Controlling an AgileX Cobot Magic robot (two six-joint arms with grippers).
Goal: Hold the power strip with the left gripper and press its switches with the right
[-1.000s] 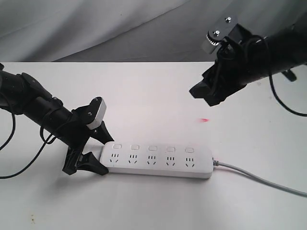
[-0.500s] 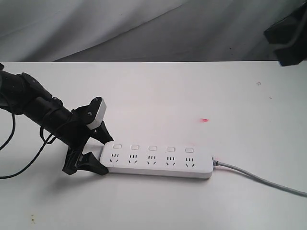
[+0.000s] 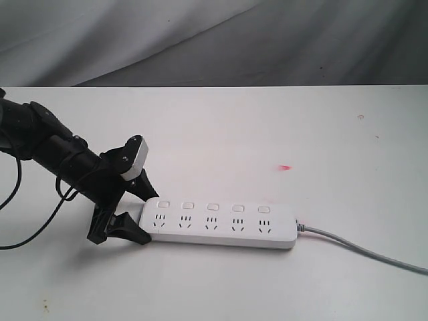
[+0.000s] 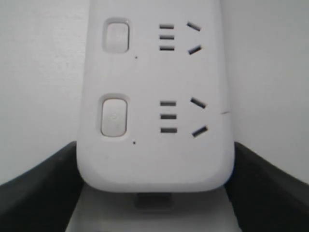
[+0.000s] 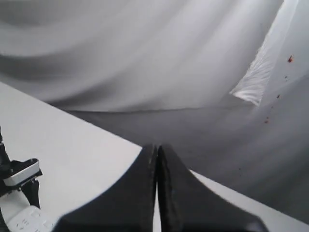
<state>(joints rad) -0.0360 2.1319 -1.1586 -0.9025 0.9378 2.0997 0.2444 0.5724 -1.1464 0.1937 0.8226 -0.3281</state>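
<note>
Since power strip [image 3: 221,224] looks rigid, light, slick, left gripper [image 3: 147,217] clamps its left end across the width, jaws wide; right gripper [image 5: 157,150] closed tight, empty.

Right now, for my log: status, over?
Left hand grips strip end. Right hand shut, well clear of strip. Nothing over switches.

White table [image 3: 221,127], grey draped backdrop cloth [image 3: 167,40] (softly creased), small red mark [image 3: 285,167] on the tabletop
</note>
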